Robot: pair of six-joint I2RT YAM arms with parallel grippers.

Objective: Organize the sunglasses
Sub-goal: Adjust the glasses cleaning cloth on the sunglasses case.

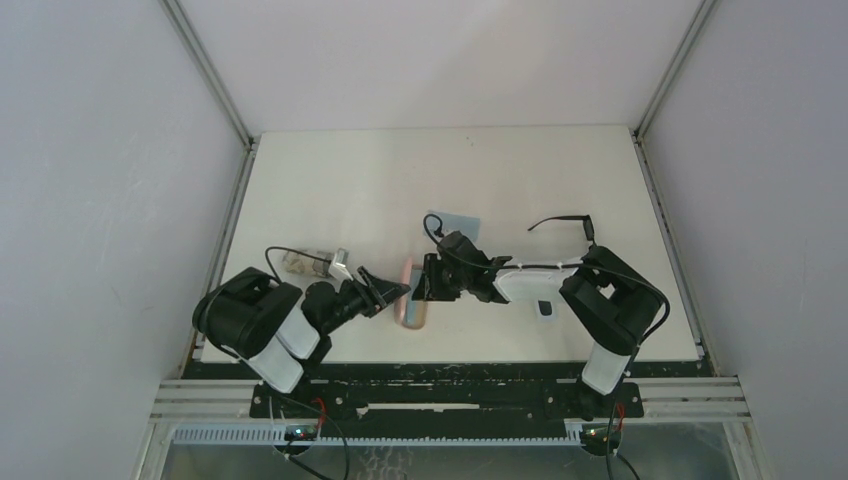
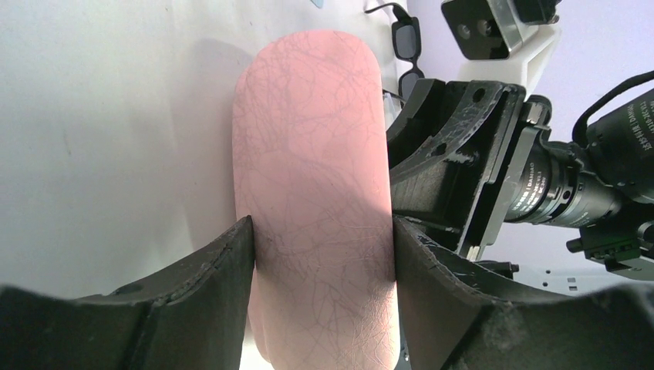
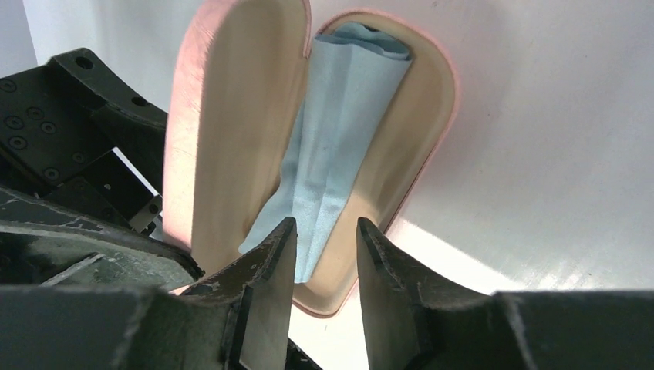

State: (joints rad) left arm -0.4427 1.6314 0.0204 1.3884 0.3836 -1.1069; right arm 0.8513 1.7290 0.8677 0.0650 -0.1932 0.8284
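Observation:
The sunglasses (image 1: 566,226) lie on the table at the back right, black-framed with thin arms; they also show at the top of the left wrist view as the sunglasses (image 2: 407,52). A pink case (image 1: 411,310) stands open near the front centre. My left gripper (image 2: 322,225) is shut on its pink shell (image 2: 312,177), one finger on each side. Inside the case's tray (image 3: 389,154) lies a folded light-blue cloth (image 3: 339,131), with the lid (image 3: 231,131) upright beside it. My right gripper (image 3: 325,231) hovers at the tray's near end, open, holding nothing.
A second light-blue cloth (image 1: 453,222) lies flat behind the case. A grey-patterned case (image 1: 305,263) sits by the left table edge. A small pale object (image 1: 545,308) lies under the right arm. The two grippers are very close together.

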